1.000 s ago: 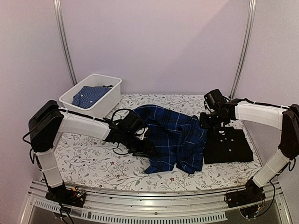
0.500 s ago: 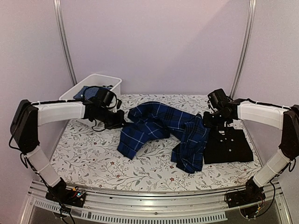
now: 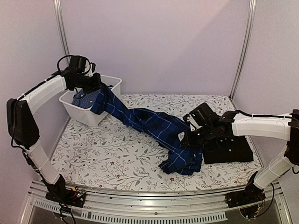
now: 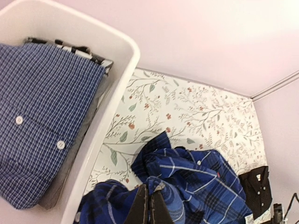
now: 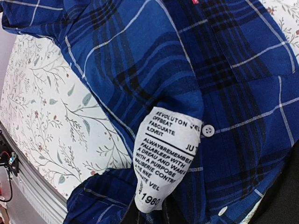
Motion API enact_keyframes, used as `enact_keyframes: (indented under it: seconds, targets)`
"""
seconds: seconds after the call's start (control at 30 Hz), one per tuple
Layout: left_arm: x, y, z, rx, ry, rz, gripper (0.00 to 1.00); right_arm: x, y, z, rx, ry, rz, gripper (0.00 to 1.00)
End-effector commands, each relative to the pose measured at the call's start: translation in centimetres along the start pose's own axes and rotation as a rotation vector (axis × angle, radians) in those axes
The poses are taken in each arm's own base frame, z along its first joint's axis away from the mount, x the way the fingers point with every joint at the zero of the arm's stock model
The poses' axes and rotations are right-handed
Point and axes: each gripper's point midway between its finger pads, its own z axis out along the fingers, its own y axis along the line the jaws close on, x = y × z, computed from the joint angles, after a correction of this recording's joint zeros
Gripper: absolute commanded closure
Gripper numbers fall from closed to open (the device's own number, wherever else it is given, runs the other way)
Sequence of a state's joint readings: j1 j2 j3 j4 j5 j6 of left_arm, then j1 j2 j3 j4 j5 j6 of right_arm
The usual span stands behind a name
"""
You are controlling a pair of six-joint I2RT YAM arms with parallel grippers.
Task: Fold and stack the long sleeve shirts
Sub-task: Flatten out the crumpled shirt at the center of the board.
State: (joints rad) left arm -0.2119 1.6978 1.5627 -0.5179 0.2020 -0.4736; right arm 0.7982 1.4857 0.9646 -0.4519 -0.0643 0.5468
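The navy-and-blue plaid shirt [image 3: 149, 122] is stretched in a long band from the bin down to the table's right middle. My left gripper [image 3: 99, 88] is raised beside the bin's near right rim and is shut on one end of it [image 4: 205, 177]; the fingers [image 4: 142, 207] pinch a fold. My right gripper [image 3: 186, 140] is part open at the other end, low over the table, where the cloth [image 5: 154, 60] and a white printed label [image 5: 168, 154] cover its fingers. The plain black shirt [image 3: 231, 148] lies folded just right of the right gripper, and it also shows in the left wrist view [image 4: 256, 186].
A white bin [image 3: 86, 112] stands at the back left and holds a folded small-check blue shirt [image 4: 42, 116]. The floral tablecloth [image 3: 117, 154] covers the table. Metal frame posts [image 3: 63, 42] stand at the back corners.
My left gripper rose and swung back left to the bin, pulling the plaid shirt out into a long band. My right gripper moved forward and left.
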Motion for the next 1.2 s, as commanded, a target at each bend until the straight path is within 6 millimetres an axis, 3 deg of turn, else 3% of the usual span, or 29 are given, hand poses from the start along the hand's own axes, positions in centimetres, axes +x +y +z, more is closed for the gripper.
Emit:
enact_keyframes:
  seconds: [0.0, 0.17, 0.23, 0.4, 0.47, 0.53, 0.63, 0.7, 0.77, 0.87, 0.97, 1.07, 1.17]
  targets:
    - [-6.2, -4.9, -3.1, 0.16, -0.121, 0.07, 1.0, -5.6, 5.2, -3.8, -0.198, -0.129, 0.007, 0.88]
    - [-13.3, -13.4, -9.6, 0.417, -0.336, 0.166, 1.0, -11.3, 12.6, -7.1, -0.362, -0.221, -0.084, 0.89]
    - [-15.5, -15.8, -12.5, 0.498, -0.424, 0.183, 1.0, -13.4, 15.8, -8.7, -0.416, -0.259, -0.131, 0.9]
    - [-20.0, -19.7, -19.9, 0.637, -0.653, 0.238, 1.0, -17.7, 23.7, -14.9, -0.543, -0.385, -0.255, 0.92]
    - [-21.2, -20.9, -22.4, 0.699, -0.739, 0.25, 1.0, -19.1, 25.5, -17.0, -0.573, -0.442, -0.273, 0.94]
    - [-21.8, -22.0, -23.6, 0.764, -0.774, 0.246, 1.0, -20.1, 25.6, -18.3, -0.572, -0.49, -0.256, 0.93]
    - [-22.0, -23.5, -21.4, 0.831, -0.77, 0.229, 1.0, -20.8, 22.7, -16.9, -0.48, -0.502, -0.187, 0.91]
    - [-21.0, -24.6, -17.6, 0.871, -0.698, 0.214, 1.0, -20.2, 19.1, -14.1, -0.453, -0.436, -0.11, 0.91]
    - [-18.9, -25.8, -12.6, 0.909, -0.582, 0.183, 1.0, -18.7, 14.9, -11.2, -0.385, -0.389, -0.035, 0.91]
    - [-13.7, -28.4, -5.8, 0.941, -0.407, 0.177, 1.0, -16.1, 10.6, -7.9, -0.25, -0.361, -0.037, 0.79]
    - [-8.3, -31.2, -1.4, 0.948, -0.292, 0.193, 1.0, -14.4, 8.4, -7.2, -0.197, -0.386, -0.068, 0.6]
    - [-3.8, -32.9, 2.4, 0.944, -0.185, 0.172, 1.0, -14.2, 6.7, -8.4, -0.133, -0.443, -0.062, 0.39]
    - [-0.2, -33.7, 5.5, 0.947, -0.092, 0.155, 1.0, -14.7, 6.8, -9.9, -0.141, -0.5, -0.078, 0.21]
